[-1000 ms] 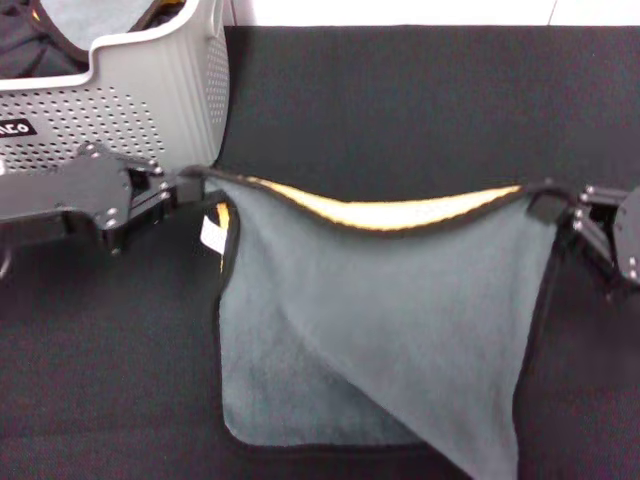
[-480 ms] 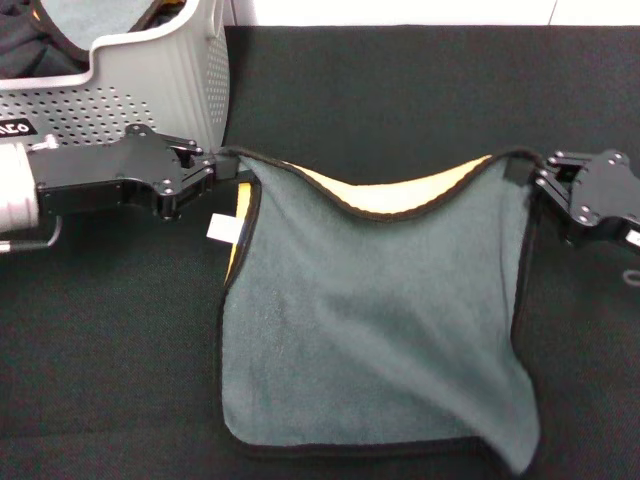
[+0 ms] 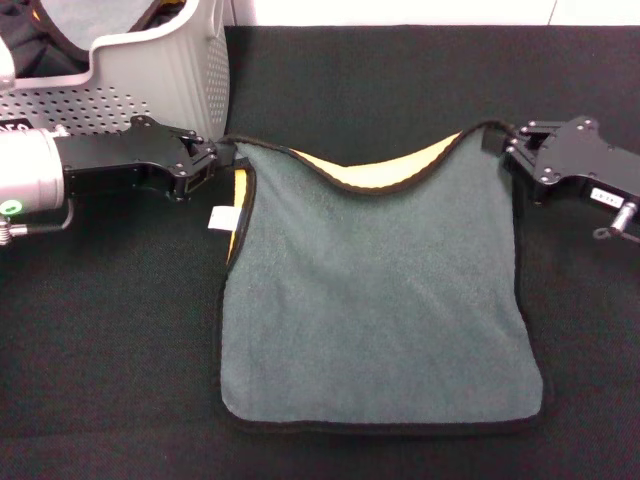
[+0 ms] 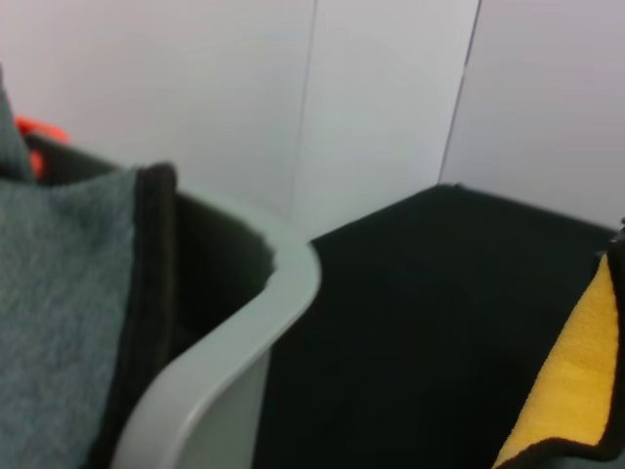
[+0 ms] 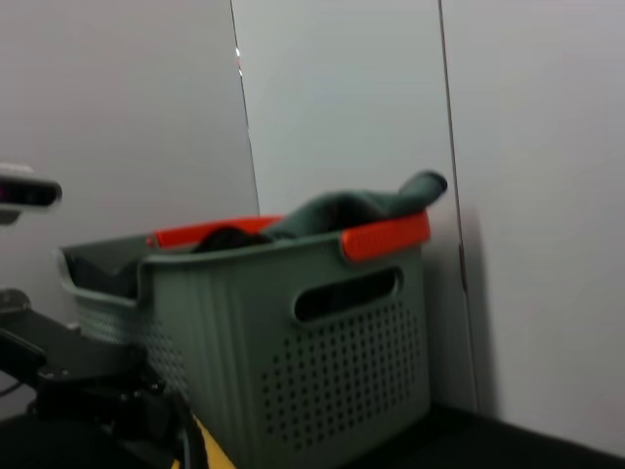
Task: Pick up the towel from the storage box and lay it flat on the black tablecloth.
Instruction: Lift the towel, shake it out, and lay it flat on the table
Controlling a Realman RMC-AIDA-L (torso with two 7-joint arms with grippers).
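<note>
- Storage box [image 3: 150,75]: light grey, perforated walls, at the far left of the black tablecloth [image 3: 400,90]. Head view shows grey cloth and dark fabric inside. Left wrist view shows a grey fleecy cloth with black edging [image 4: 59,293] draped at the box rim [image 4: 244,322]. Right wrist view shows the box [image 5: 293,332] with an orange band at its rim [image 5: 386,234] and a grey-green cloth [image 5: 371,200] heaped above it.
- Towel [image 3: 375,310]: out of the box, grey-teal side up, on the tablecloth in the middle of the head view. Its near edge and both near corners lie flat. Its far edge sags between the two grippers and shows a yellow-cream strip [image 3: 385,172]. A small white tag [image 3: 219,218] hangs at its left edge.
- Left gripper [image 3: 222,152]: fingers pressed together on the far left corner of the towel, just beside the box's front wall.
- Right gripper [image 3: 500,140]: fingers pinched on the far right corner of the towel, held at about the same height as the left one.
- Edges: the towel's left side edge curls slightly near the tag, showing a sliver of yellow. The right side edge runs straight down to a rounded corner.
- Open room: bare tablecloth lies beyond the towel's far edge, to its right, and to its left in front of the box. A white wall [image 3: 400,10] borders the cloth at the back.
</note>
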